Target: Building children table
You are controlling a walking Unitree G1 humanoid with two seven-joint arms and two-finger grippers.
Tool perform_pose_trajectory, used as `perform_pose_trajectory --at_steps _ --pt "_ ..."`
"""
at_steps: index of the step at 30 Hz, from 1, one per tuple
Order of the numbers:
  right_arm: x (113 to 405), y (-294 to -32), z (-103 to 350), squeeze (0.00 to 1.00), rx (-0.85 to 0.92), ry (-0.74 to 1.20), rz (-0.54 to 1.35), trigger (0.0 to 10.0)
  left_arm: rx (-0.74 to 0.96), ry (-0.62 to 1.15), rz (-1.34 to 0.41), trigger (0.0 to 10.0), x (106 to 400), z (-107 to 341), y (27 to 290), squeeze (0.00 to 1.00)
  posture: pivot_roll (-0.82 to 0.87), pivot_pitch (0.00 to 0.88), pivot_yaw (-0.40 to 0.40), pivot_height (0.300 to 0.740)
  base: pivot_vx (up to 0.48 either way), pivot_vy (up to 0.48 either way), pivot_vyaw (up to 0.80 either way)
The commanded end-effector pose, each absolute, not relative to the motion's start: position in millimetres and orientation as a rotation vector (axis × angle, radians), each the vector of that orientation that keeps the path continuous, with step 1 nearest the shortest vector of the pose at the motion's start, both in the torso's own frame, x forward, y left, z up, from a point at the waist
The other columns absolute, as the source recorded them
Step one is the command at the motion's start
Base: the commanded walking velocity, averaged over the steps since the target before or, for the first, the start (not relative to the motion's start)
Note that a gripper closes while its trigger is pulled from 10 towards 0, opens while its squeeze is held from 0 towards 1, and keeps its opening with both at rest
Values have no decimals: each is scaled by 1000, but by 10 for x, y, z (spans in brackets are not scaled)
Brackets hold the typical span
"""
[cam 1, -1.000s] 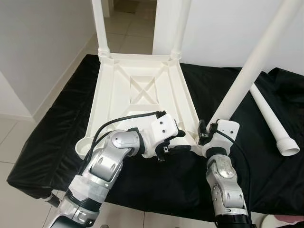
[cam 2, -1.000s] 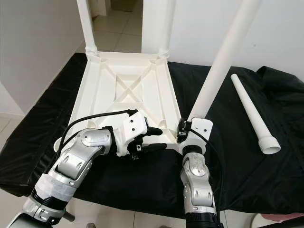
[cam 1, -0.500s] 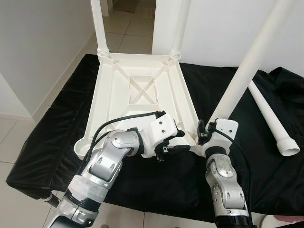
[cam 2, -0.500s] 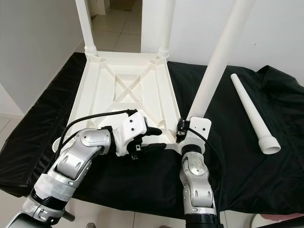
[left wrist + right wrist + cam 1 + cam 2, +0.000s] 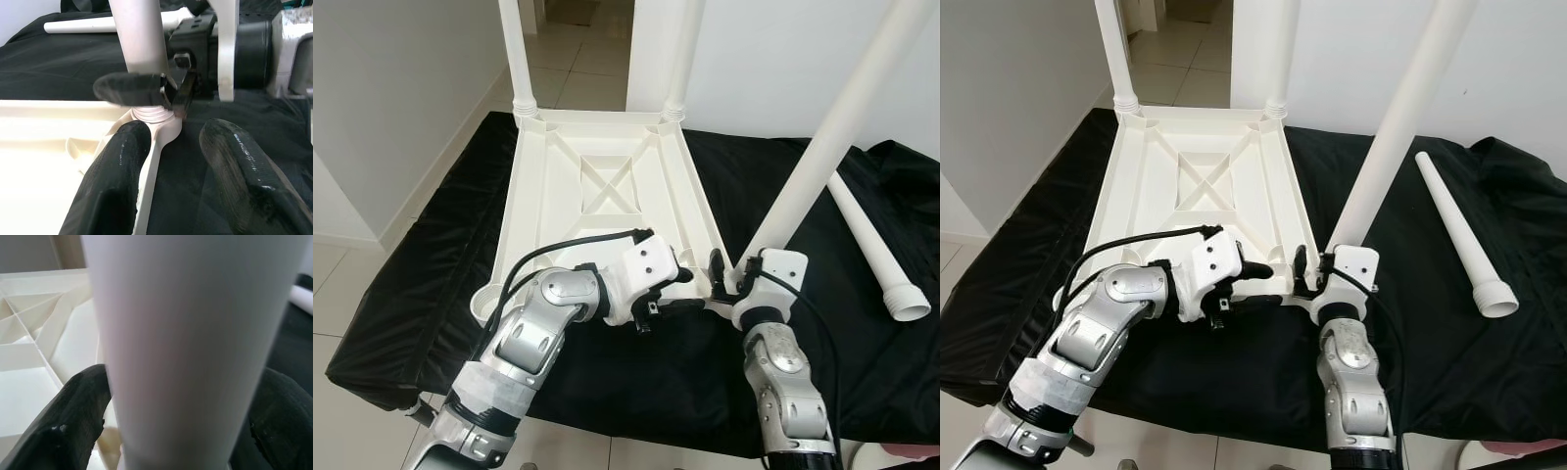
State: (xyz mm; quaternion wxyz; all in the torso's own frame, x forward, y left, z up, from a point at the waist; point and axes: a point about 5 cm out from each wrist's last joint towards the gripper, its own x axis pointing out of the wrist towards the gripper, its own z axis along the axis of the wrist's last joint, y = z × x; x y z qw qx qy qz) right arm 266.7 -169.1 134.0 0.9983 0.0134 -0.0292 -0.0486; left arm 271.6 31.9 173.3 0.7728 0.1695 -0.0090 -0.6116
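Left gripper (image 5: 677,292) reaching rightward from bent silver elbow, fingers apart astride near edge of upside-down white plastic table top (image 5: 597,186) on black cloth (image 5: 431,255). Right gripper (image 5: 724,276) upright, open around leaning white plastic table leg (image 5: 818,157) at near-right corner socket. Spare white tapered leg (image 5: 871,250) lying far right.

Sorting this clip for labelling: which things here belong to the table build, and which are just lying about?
In the job:
- upturned tabletop
- two fitted legs
- leg between the right gripper's open fingers at the near corner
- left gripper, open beside that corner
- spare leg on the cloth

Lying about:
- black cloth
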Motion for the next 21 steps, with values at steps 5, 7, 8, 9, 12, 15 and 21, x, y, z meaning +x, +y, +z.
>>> perform_pose_trajectory --at_steps 5,7,8,9,12,15,21 --pt "2671 -1755 1351 0 19 -74 -13 10000 370 -49 -1244 10000 2763 1776 328 0 -70 0 -47 740 0 0 0" --pt "2678 -1759 1348 0 19 -77 25 10000 371 -50 -1238 10000 2769 1779 332 0 -72 0 -45 740 0 0 0" --pt "2678 -1759 1348 0 19 -77 25 10000 371 -50 -1238 10000 2769 1779 332 0 -72 0 -45 740 0 0 0" --pt "2691 -1754 1353 0 15 -87 96 10000 375 -52 -1231 10000 2780 1781 336 0 -73 0 -41 740 0 0 0" --pt "2733 -1802 1362 0 4 -94 253 10000 378 -57 -1223 10000 2801 1795 333 0 -73 0 -34 740 0 0 0" --pt "2752 -1835 1361 0 -22 -88 309 10000 379 -58 -1222 10000 2810 1800 331 0 -73 0 -33 740 0 0 0" --pt "2848 -1924 1311 0 -96 -38 477 10000 388 -68 -1212 10000 2828 1823 331 0 -65 0 -30 740 0 0 0"
